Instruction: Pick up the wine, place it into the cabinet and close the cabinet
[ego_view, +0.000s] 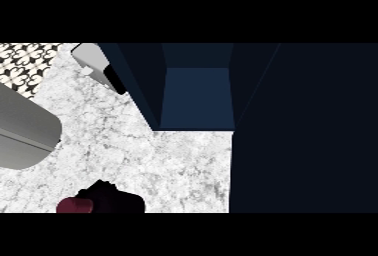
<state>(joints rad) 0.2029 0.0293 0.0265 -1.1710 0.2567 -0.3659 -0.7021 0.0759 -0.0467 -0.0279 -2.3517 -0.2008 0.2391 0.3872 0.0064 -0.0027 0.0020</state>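
Note:
The wine bottle (74, 205) shows only as a dark red end at the lower edge, left of centre. My right hand (112, 197) is curled round it and hides the rest, above the marble counter (148, 150). The dark blue cabinet (196, 95) stands open at the top centre, its inside bare and its left door (136, 82) swung outward. A grey and black object lies at the top left against that door's outer edge. A wide grey object stands at the left edge.
A broad dark cabinet face (303, 130) fills the whole right side. A black-and-white patterned wall patch (26, 62) sits in the top left corner. Bare marble lies between the bottle and the cabinet opening.

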